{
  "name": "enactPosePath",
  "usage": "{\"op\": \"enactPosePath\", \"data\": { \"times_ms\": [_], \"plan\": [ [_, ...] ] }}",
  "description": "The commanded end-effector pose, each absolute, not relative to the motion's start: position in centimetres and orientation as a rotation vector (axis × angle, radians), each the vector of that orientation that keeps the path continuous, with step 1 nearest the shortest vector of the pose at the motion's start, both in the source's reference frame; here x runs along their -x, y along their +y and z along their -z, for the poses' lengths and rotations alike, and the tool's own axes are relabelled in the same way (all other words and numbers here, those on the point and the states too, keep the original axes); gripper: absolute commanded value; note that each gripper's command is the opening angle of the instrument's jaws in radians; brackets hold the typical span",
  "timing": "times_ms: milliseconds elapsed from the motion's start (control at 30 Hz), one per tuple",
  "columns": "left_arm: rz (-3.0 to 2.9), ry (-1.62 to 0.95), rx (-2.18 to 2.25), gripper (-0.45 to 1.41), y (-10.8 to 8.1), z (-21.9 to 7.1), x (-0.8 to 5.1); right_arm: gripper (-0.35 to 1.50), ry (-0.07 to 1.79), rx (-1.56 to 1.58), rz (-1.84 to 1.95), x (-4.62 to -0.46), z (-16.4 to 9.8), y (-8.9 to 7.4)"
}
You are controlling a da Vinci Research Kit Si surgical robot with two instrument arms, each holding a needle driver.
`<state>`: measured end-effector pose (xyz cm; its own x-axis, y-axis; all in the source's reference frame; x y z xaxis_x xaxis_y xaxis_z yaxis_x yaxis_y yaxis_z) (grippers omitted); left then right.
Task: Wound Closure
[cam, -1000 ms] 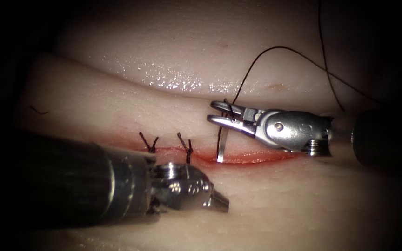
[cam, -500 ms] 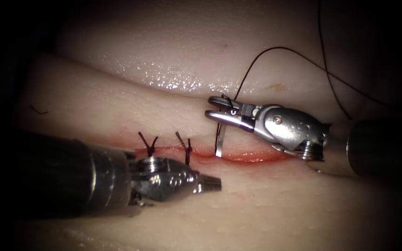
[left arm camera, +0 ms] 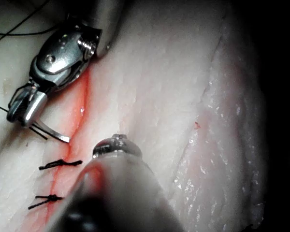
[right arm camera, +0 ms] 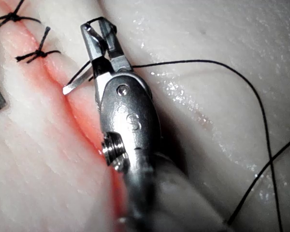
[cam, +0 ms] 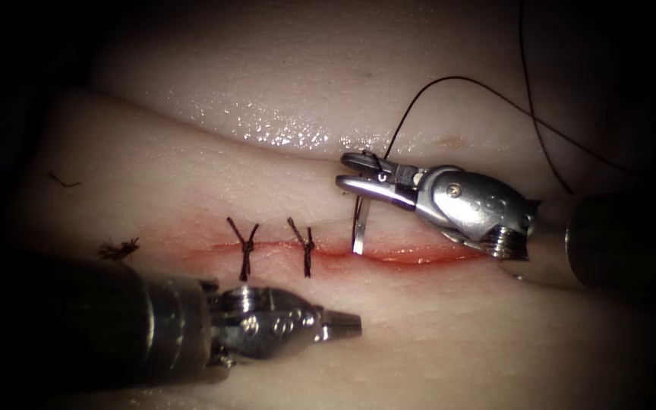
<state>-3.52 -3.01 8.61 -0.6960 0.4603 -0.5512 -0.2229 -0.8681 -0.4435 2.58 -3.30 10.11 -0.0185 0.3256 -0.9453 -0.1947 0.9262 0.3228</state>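
Right silver wristed tool (cam: 354,173) clenched on the curved steel needle (cam: 360,228) near its thread end, tip touching the red-wet horizontal cut (cam: 389,257) in the pale pork tissue (cam: 191,175); thin black thread (cam: 449,83) trails to 1 o'clock. Left silver tool (cam: 347,324) closed, grasping nothing, at 7 o'clock of the needle, below two black knotted stitches (cam: 275,247).

The tissue (cam: 191,182) is pale and glistening, with a cut (cam: 389,257) running left to right, its edges tinted by red fluid (cam: 411,260). Two dark knotted stitches (cam: 246,247) cross the cut's left part. The curved needle (cam: 360,228) hangs tip-down, its point at the cut just right of the stitches, not buried. Dark thread (cam: 449,80) arcs from the needle's upper end across the tissue toward the right.
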Motion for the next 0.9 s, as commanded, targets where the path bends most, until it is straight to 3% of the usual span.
{"op": "enactPosePath", "data": {
  "times_ms": [33,900],
  "plan": [
    [-2.544,-0.491,0.959,-0.45,-3.04,-8.66,3.57,-0.35,1.534,-0.111,-0.407,-2.64,-10.18,-3.32],
    [-2.546,-0.486,0.979,-0.45,-3.13,-9.02,3.61,-0.35,1.507,-0.205,-0.45,-2.61,-10.19,-3.23]
  ]
}}
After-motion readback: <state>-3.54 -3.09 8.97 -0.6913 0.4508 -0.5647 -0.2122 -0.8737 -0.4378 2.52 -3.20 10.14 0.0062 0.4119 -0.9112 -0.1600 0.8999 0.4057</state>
